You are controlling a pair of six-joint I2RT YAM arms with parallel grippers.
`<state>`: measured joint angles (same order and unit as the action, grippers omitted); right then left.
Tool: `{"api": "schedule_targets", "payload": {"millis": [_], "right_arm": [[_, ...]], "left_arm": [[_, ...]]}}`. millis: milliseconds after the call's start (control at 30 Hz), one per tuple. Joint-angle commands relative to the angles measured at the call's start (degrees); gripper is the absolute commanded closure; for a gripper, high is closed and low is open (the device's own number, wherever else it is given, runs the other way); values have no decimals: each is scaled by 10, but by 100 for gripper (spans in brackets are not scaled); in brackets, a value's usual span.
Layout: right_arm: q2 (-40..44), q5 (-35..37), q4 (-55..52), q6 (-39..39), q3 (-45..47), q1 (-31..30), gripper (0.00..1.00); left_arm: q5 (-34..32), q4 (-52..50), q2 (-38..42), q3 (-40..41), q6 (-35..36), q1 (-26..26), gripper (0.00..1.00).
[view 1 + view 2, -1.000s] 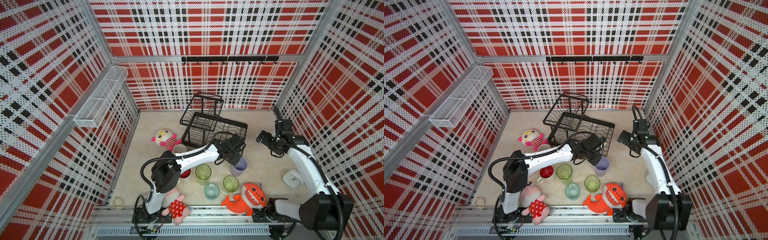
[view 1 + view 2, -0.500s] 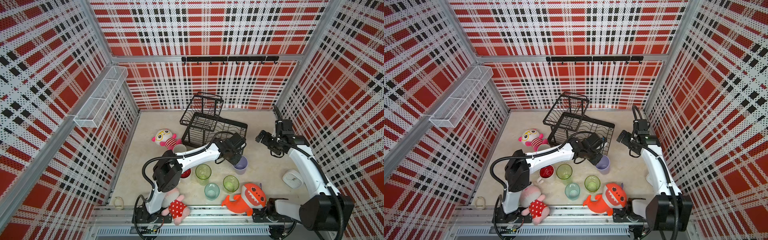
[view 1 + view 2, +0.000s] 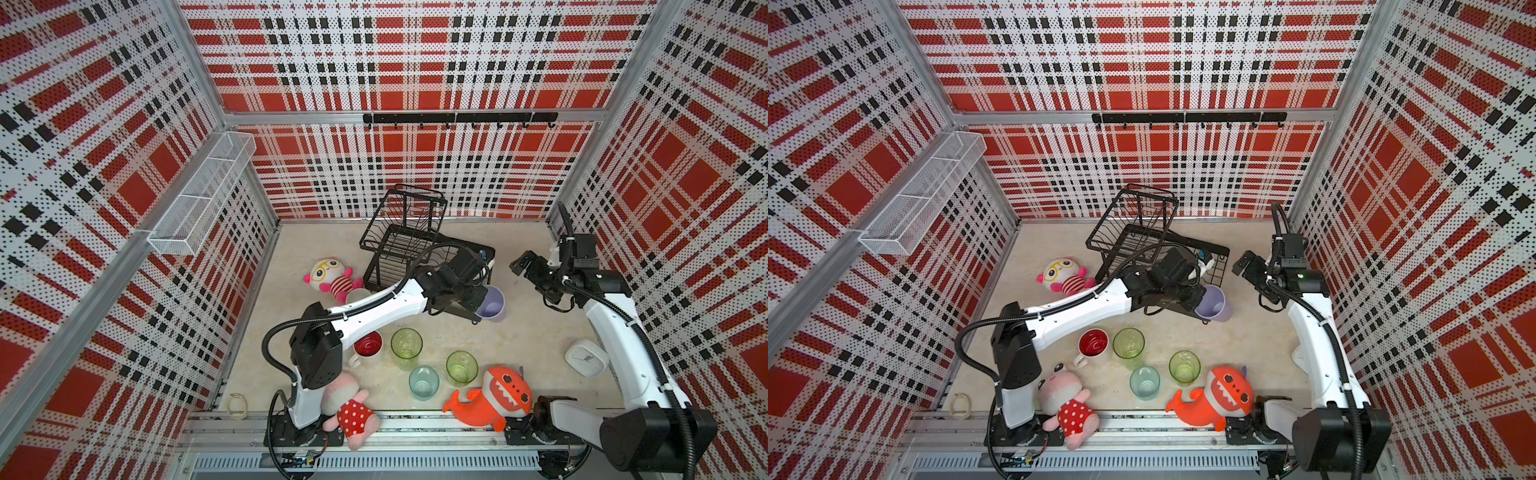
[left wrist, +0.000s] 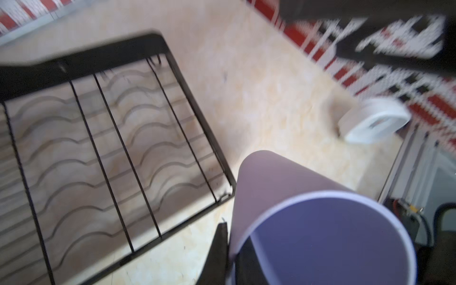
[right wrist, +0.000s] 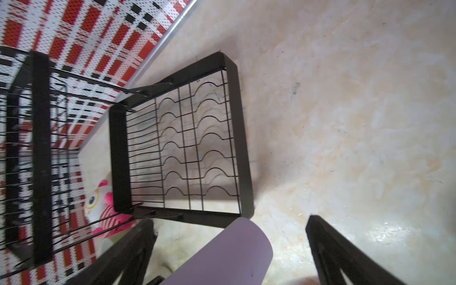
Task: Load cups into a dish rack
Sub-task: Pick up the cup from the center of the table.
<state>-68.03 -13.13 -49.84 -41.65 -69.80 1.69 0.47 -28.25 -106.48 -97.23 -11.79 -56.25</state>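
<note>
lab robot cell w/ plaid perforated walls (image 3: 415, 62), alu framing (image 3: 291, 118)

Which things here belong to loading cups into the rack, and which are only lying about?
Job: dish rack, lilac tumbler, red-inside mug, pale mug, tall green glass, short green glass, teal glass.
Lying about: striped plush, polka-dot plush, orange shark plush, white clock, mesh shelf, hook rail.

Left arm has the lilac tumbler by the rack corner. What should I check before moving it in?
1. Grip: left gripper shut on the lilac tumbler rim: ok.
2. Tumbler upright: not ok, it is tilted.
3. Tumbler lifted off the floor: ok.
4. Base of the dish rack empty: ok.
5. Standby: right gripper open and apart from the tumbler: ok.
</note>
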Motion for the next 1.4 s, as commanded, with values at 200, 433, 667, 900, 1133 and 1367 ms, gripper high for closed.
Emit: {"api": "schedule_targets", "payload": {"millis": [200, 433, 667, 900, 1133, 1367], "right_arm": [[4, -135, -6, -60, -31, 27, 0], [22, -338, 132, -122, 12, 52, 0], [41, -407, 246, -173, 56, 52, 0], [61, -422, 294, -203, 92, 39, 0], [59, -424, 343, -233, 102, 4, 0], [56, -438, 370, -240, 102, -13, 0]], "left_arm": [[-42, 481, 180, 246, 54, 20, 100], [-55, 706, 224, 393, 74, 28, 100], [-21, 730, 214, 398, 92, 27, 100], [-19, 740, 196, 389, 70, 28, 100], [1, 744, 170, 370, 65, 23, 100], [4, 747, 150, 354, 48, 24, 100]]}}
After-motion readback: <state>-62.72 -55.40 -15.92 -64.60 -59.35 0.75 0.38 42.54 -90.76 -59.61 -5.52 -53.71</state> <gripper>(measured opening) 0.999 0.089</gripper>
